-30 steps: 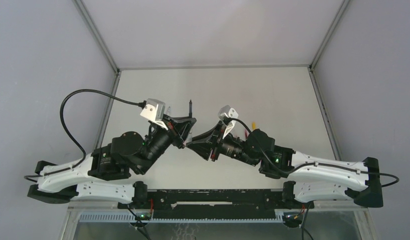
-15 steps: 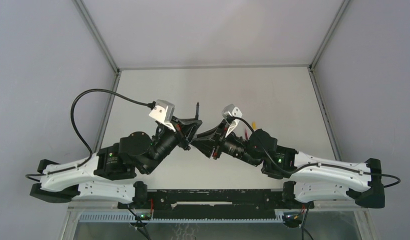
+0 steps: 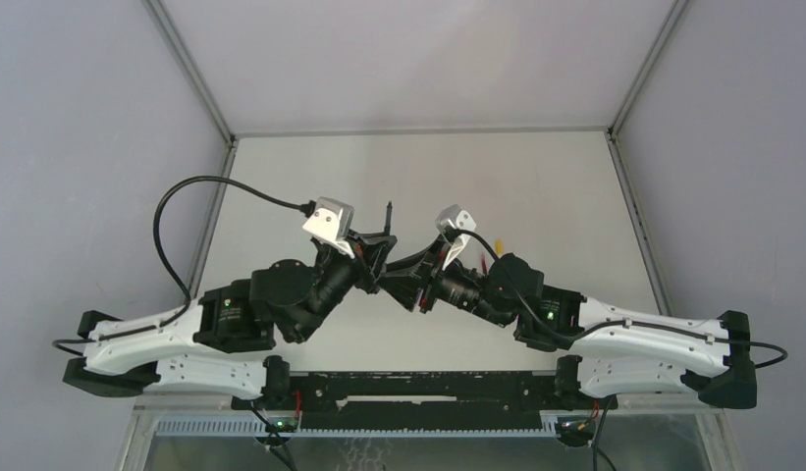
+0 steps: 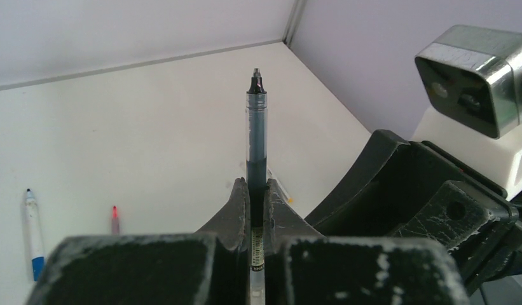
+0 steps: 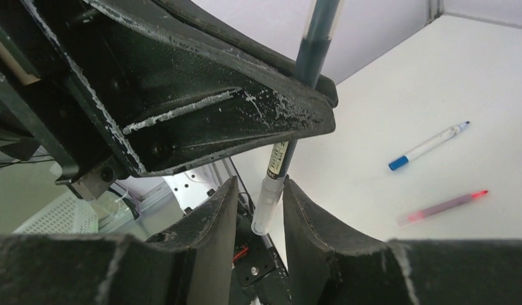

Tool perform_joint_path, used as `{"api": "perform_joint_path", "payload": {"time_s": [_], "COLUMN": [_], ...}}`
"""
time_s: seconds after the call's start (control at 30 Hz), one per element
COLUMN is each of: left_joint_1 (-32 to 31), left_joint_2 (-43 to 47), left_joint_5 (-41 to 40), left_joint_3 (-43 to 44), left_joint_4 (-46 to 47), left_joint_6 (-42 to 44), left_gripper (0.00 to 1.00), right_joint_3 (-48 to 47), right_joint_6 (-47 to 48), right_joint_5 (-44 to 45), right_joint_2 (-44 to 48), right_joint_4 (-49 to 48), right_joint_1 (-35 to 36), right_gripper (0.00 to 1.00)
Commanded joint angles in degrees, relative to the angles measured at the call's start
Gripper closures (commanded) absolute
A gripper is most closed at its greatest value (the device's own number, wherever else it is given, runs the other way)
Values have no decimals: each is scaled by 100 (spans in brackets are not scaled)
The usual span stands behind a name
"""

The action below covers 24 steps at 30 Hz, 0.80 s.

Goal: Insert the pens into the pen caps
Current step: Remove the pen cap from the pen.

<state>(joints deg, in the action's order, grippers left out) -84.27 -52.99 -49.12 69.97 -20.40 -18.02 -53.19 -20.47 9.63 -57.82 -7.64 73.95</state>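
Left gripper (image 4: 257, 185) clamped on slim black pen (image 4: 256, 127), clear round barrel, dark conical tip jutting out above white table (image 4: 131, 127). Right gripper (image 5: 259, 185), scuffed matte black, jaws parted, loosely straddles the pen's frosted rear end.

Soft, even light is coming from overhead, leaving the white bench (image 3: 536, 177) evenly bright and casting only faint shadows on it. Close to the lens, the left gripper (image 4: 253, 188) is blurring at its base, while the black pen (image 4: 255, 127) standing ahead of it is showing crisply. Beyond the right gripper (image 5: 259, 190), the red pen (image 5: 442, 206) is looking soft and smeared.
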Motion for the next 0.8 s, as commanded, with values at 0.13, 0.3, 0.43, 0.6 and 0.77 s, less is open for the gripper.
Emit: {"api": "perform_joint_path", "payload": {"time_s": [0.13,0.3,0.43,0.6,0.77], "left_joint_1": [-37,-54,-52,-57,-55], "left_joint_2": [-84,-28,-27,-31,-7], "left_joint_5": [-231,-241,-248,-220,-233], "left_joint_3": [359,341,341,333,324], "left_joint_4": [-97,-16,24,63,117], "left_joint_6": [-70,-45,-25,-8,3], "left_gripper": [100,100,100,100,100], "right_joint_3": [-227,-227,-227,-226,-227], "right_joint_6": [-1,-15,-17,-40,-60], "right_joint_5": [68,24,22,39,22], "right_joint_2": [29,-31,-61,-86,-114], "right_joint_4": [-50,-69,-86,-77,-80], "right_joint_1": [-30,-30,-28,-37,-39], "right_gripper": [65,65,64,64,69]}}
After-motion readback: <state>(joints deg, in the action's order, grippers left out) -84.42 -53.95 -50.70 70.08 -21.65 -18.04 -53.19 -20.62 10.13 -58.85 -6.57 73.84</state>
